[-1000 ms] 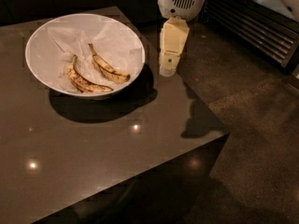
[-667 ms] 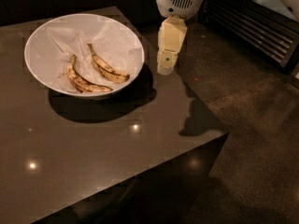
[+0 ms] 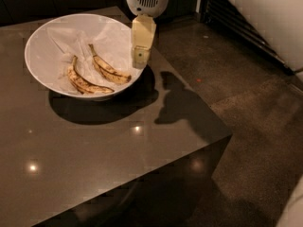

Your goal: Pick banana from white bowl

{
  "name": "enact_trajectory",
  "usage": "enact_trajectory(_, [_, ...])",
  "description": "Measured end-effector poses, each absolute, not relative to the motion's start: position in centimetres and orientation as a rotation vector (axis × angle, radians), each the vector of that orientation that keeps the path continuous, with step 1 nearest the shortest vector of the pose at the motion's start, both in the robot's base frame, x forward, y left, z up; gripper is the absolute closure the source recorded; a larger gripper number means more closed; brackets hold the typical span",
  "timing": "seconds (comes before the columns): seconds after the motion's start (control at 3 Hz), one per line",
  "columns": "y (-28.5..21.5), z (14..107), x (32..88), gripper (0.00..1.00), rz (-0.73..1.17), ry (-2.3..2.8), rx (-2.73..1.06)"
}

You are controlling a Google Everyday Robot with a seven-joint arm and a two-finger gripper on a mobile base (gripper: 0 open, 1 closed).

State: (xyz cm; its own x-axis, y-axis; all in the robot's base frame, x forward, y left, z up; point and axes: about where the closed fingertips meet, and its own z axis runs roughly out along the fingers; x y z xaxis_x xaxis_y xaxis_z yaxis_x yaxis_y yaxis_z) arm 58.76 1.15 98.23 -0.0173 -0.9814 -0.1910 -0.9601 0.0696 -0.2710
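The banana [image 3: 108, 69] is lying in the right half of the white bowl [image 3: 37, 60], its long axis running from the thin stem at upper left to lower right, beside a more curved, browner banana [image 3: 85, 82]. The pincer [image 3: 139, 59] is hanging over the bowl's right rim, just right of the banana and apart from it. It is fully open. The bowl is sitting on the dark surface [image 3: 94, 164].

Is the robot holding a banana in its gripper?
No, the gripper hangs at the white bowl's rim while the straighter banana and the curved banana lie inside it.
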Motion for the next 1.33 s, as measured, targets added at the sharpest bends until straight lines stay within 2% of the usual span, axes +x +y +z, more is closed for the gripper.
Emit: enact_trajectory(1.33, [4.9,95.8,59.1,0.0,0.035,2.065,-1.877])
